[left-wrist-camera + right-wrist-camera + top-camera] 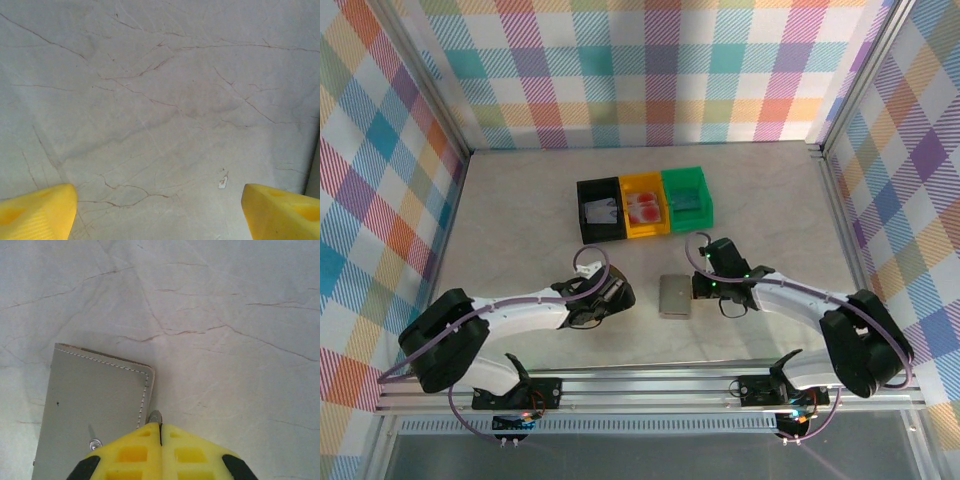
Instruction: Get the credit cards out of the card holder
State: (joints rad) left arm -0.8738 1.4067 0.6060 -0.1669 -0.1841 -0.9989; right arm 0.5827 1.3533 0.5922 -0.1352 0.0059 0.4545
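Your pale marbled table (520, 220) sits inside plaid walls. The flat grey-brown folding card holder (674, 296) lies shut between the arms. 3 thin credit cards (645, 208) already sit in the black plastic bin (584, 190), yellow bin (642, 180) and green bin (685, 172), 1 card in each. You cannot tell whether more cards remain inside. The right gripper (160, 427) is closed just beside the holder's edge, and the left gripper (159, 210) gapes over bare table.

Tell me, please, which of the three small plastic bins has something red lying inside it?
The yellow plastic bin, middle of the row: its contents are red-pink, whereas the black bin holds something greyish and the green bin something teal.
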